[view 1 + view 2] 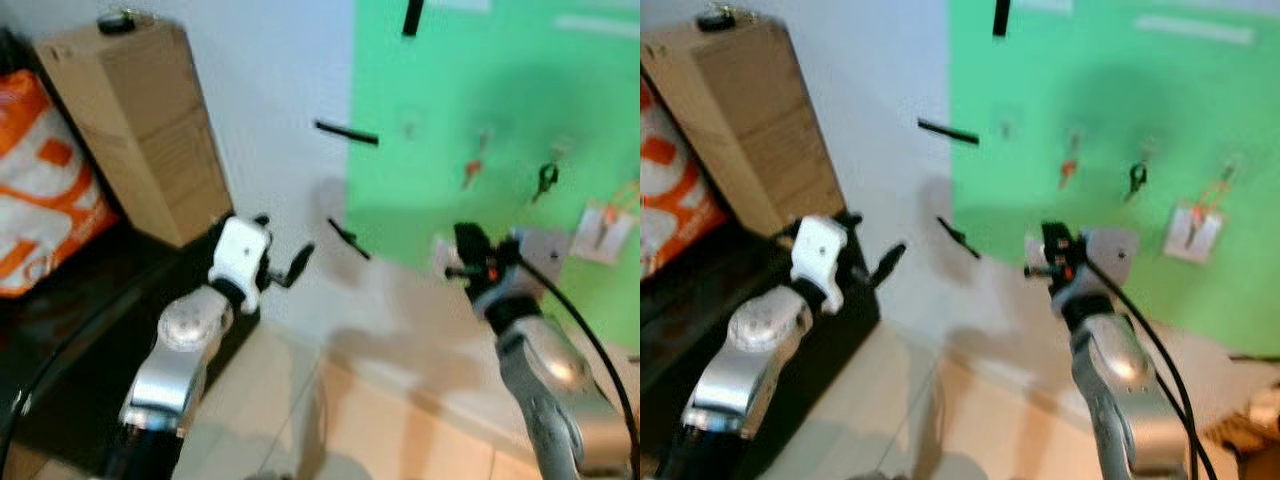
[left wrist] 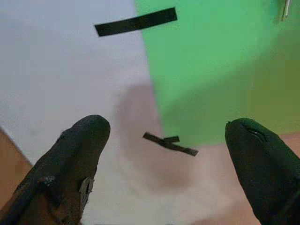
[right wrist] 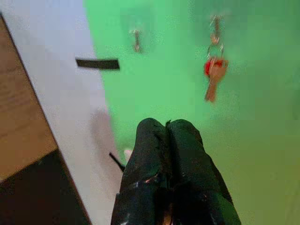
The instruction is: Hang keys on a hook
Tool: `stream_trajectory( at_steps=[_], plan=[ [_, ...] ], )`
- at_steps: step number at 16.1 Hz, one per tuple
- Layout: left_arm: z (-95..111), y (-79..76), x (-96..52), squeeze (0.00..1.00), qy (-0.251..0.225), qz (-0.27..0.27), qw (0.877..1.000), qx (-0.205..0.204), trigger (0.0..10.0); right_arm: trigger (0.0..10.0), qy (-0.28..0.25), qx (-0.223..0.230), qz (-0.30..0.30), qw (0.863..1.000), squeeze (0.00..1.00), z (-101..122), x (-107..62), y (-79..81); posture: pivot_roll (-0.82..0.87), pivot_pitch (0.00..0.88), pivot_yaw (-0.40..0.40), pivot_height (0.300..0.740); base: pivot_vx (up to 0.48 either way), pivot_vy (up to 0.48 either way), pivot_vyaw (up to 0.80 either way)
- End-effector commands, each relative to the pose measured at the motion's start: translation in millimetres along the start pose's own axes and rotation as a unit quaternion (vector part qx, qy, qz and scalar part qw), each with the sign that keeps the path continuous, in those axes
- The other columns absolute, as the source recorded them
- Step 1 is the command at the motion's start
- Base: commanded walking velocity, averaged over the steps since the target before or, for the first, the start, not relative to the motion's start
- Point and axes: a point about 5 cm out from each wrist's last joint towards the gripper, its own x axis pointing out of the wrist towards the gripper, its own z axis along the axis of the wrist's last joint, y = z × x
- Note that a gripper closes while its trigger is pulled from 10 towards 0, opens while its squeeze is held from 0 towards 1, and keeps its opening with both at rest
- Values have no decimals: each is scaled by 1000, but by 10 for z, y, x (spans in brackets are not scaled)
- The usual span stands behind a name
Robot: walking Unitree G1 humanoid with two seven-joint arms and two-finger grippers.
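Green sheet (image 1: 470, 110) edge lies between both tools.

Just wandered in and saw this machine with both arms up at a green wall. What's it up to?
It is a humanoid robot facing a green board taped to the wall, where keys hang: a red key, a dark key and an orange one. Its right gripper is raised toward the board with jaws shut; something small and whitish can be seen held in them. Its left gripper is held up with jaws wide open, holding nothing. A cardboard box stands to the left with something small and dark on top.
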Motion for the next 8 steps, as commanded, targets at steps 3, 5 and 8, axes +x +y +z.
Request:
stream_trajectory(
  at_steps=[3, 5, 8],
  plan=[
    [35, 0, 32, 0, -7, -6, 1000, 4, 10000, 10000, -7, -10, 1, 1000, 0, 10, 6, -24, -160, 0, 75, 740, 265, 0, 0],
    [26, 10, 30, 0, -7, -6, 1000, 4, 10000, 10000, -5, -4, 1, 1000, 0, -7, -10, -30, -160, 0, 77, 740, 266, 0, 0],
    [0, 7, 23, 0, -3, -8, 1000, 4, 10000, 10000, 0, -26, 22, 999, 0, -15, -27, -4, -161, 0, 79, 740, 266, 0, 267]
  ],
)
